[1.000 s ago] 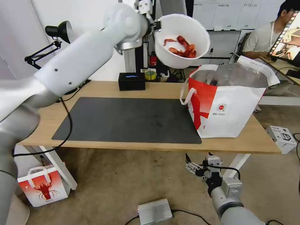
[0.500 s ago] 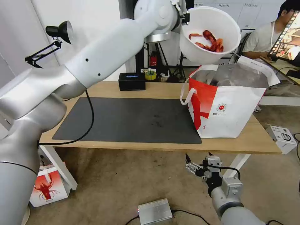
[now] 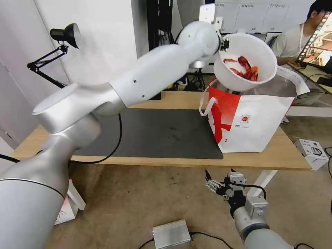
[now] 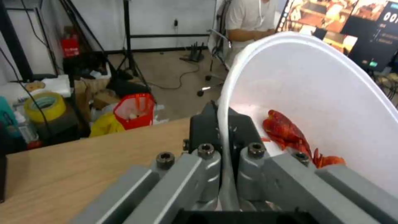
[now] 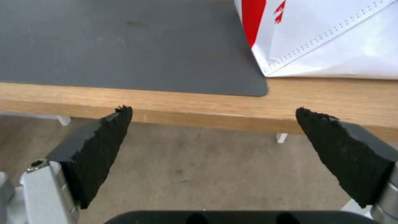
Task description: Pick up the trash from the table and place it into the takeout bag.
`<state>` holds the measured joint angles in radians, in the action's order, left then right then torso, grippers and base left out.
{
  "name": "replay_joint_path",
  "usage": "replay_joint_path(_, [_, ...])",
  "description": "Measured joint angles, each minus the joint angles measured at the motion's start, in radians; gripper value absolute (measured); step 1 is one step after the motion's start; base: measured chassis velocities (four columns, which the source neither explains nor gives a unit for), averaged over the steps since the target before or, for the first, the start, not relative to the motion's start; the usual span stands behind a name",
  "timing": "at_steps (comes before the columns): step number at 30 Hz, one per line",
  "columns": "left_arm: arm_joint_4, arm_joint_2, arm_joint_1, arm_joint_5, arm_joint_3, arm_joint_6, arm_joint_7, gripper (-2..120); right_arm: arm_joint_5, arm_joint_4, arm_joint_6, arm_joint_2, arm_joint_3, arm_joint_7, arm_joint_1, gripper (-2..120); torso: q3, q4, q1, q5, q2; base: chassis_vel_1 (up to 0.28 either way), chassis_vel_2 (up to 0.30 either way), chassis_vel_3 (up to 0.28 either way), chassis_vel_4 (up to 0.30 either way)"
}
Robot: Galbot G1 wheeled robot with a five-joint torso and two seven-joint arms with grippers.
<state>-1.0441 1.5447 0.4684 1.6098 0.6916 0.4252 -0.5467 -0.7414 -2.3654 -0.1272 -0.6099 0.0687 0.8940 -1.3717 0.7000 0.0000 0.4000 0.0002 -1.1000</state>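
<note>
While the left claw point(image 4: 226, 161) pinches the thin rim of the white bowl point(image 3: 245, 62), it hangs tilted over the takeout bag point(image 3: 252, 117). I judge the bowl light but flexible, and the loose shells point(image 3: 246, 69) may slide. The right claw point(image 5: 213, 149) waits wide open below the table point(image 3: 193, 160) edge.

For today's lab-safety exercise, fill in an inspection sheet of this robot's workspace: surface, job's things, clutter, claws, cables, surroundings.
Surface: light-wood table with dark grey mat on it.
Job's things: white bowl of crayfish shells, tilted above the open takeout bag.
Clutter: nothing seen on the mat.
Claws: left claw clamps the bowl's rim; right claw open, low before the table edge.
Cables: black cable across the mat's left part.
Surroundings: desk lamp, metal box on the floor.
</note>
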Motion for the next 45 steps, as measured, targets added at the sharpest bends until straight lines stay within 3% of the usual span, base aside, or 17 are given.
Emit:
replay_joint_path(27, [-0.055, 0.009, -0.063, -0.163, 0.088, -0.049, 0.048, 0, 0.0, 0.0, 0.0, 0.0, 0.0, 0.0, 0.0, 100, 0.0, 0.0, 0.0, -0.0001, 0.0, 0.0, 0.0, 0.0, 0.0])
replay_joint_path(30, [-0.059, 0.008, -0.06, -0.164, 0.088, -0.049, 0.049, 13, 0.0, 0.0, 0.0, 0.0, 0.0, 0.0, 0.0, 100, 0.0, 0.0001, 0.0, -0.0002, 0.0, 0.0, 0.0, 0.0, 0.0])
replay_joint_path(35, [-0.061, 0.009, -0.058, -0.162, 0.085, -0.049, 0.049, 25, 0.0, 0.0, 0.0, 0.0, 0.0, 0.0, 0.0, 100, 0.0, 0.0, 0.0, -0.0002, 0.0, 0.0, 0.0, 0.0, 0.0])
replay_joint_path(37, [-0.063, 0.009, -0.057, -0.16, 0.083, -0.049, 0.048, 38, 0.0, 0.0, 0.0, 0.0, 0.0, 0.0, 0.0, 100, 0.0, 0.0, 0.0, -0.0003, 0.0, 0.0, 0.0, 0.0, 0.0])
replay_joint_path(45, [-0.063, 0.021, -0.052, -0.157, 0.075, -0.049, 0.045, 67, 0.0, 0.0, 0.0, 0.0, 0.0, 0.0, 0.0, 100, 0.0, 0.0, 0.0, -0.0002, 0.0, 0.0, 0.0, 0.0, 0.0])
